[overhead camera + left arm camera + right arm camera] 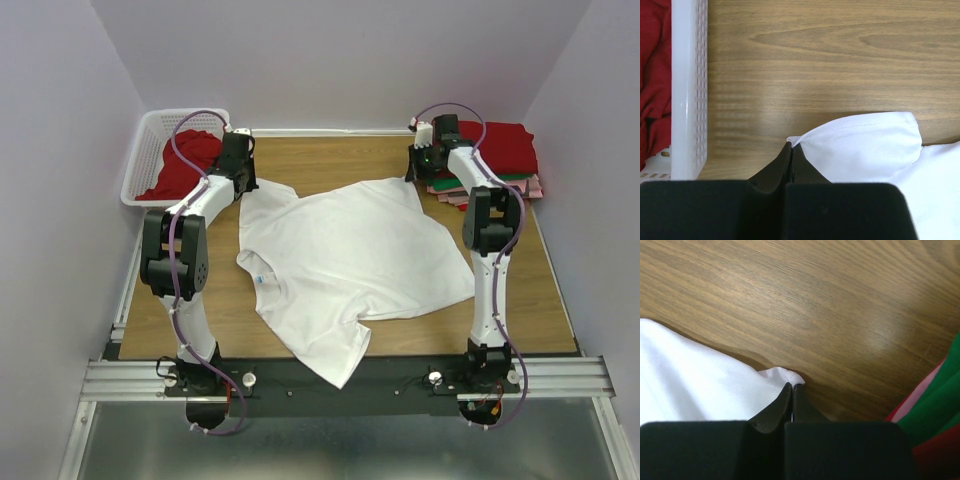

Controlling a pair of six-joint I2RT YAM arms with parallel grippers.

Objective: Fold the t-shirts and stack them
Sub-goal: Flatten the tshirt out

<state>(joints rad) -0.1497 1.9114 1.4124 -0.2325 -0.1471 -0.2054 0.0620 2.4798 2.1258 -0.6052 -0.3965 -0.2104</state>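
Left gripper [243, 186] and right gripper [420, 172] sit at the two far corners of the white t-shirt [350, 250]. It lies spread across the middle of the counter [330, 160], probably so both arms can lift one edge for a fold. Folded shirts [505, 150] are stacked far right, and a red shirt [185, 160] lies in the basket [150, 125] far left.

Left wrist: the jaws are pressed together on a hem corner.

Right wrist: the jaws likewise pinch a white corner, near the stack.
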